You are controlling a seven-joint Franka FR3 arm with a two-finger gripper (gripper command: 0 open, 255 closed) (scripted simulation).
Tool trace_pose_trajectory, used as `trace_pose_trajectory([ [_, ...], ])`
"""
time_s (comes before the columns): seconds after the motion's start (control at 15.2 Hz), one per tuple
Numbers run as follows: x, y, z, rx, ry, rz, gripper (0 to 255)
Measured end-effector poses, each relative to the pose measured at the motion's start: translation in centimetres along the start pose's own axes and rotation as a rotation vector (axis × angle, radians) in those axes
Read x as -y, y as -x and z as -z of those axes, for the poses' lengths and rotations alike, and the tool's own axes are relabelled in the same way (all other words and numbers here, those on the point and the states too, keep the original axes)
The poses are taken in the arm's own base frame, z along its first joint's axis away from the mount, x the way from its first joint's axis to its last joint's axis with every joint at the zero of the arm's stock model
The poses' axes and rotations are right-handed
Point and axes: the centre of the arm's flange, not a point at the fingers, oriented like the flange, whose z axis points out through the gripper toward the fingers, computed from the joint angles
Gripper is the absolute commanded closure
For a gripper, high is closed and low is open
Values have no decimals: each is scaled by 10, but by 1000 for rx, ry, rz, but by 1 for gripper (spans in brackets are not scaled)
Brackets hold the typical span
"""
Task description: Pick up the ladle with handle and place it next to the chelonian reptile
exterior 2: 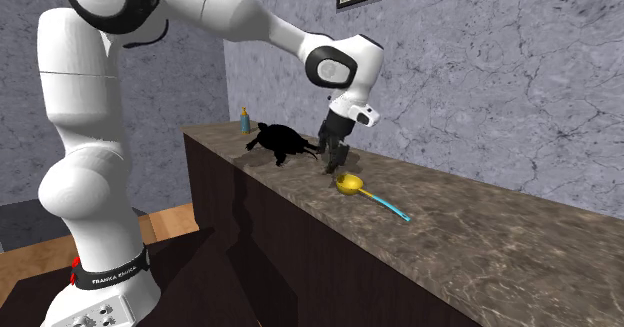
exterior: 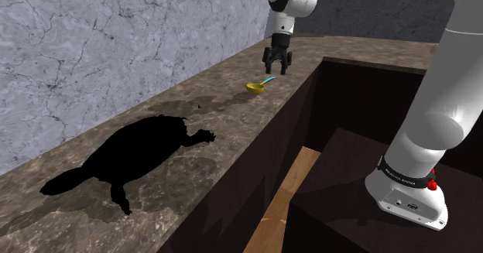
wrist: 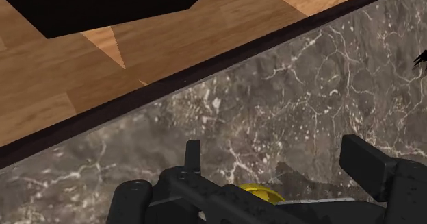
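The ladle (exterior: 256,87) lies flat on the marble counter (exterior: 193,174), in the upper centre of the shoulder view; in the second exterior view its yellow bowl (exterior 2: 348,183) sits at frame centre and its thin cyan handle (exterior 2: 388,208) runs toward the lower right. The black turtle (exterior: 139,155) occupies the lower left of the shoulder view, well apart from the ladle. The gripper (exterior: 276,67) hovers just above the ladle; in the wrist view its fingers (wrist: 193,157) stand apart and clasp nothing, with the bowl visible low between them.

Handling, as a judgement: the ladle is probably light and rigid; the rounded bowl offers a poor, slippery surface; the handle is slender and leaves little margin for error. Recommended hold: across the handle, near the bowl, where the weight likely sits; a hold at the far tip risks the bowl swinging downward.
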Motion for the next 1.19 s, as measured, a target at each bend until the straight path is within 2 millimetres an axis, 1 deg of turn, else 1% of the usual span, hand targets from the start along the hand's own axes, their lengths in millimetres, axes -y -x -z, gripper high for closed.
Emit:
trace_pose_trajectory([
  [0.13, -14, -23, -4, 2, -30, -17, 0],
  [0.26, -25, -47, -13, 3, -60, -34, 0],
  [0.53, -54, -95, -19, 5, -120, -67, 0],
  [0.59, -59, -104, -22, 5, -130, -72, 0],
  [0.79, -61, -111, -36, 6, -138, -76, 0],
  [1.06, -59, -112, -59, 6, -140, -76, 0],
  [1.19, -58, -112, -64, 6, -140, -76, 0],
])
